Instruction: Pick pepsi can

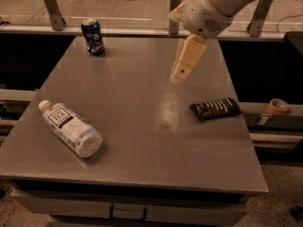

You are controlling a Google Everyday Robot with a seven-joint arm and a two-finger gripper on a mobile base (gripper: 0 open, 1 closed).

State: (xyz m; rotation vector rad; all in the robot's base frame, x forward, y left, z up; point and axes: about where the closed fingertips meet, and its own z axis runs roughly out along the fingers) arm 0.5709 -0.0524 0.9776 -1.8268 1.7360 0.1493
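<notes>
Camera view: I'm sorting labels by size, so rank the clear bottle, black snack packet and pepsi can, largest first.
1. clear bottle, plainly largest.
2 and 3. black snack packet and pepsi can look alike; the can stands farther back, so unsure.
The gripper hangs above the table, right of the can.

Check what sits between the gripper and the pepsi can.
Only bare table in the camera view. The gripper hangs above the far right; the pepsi can stands at the far left corner. Bottle and snack packet lie nearer, off that line.
</notes>
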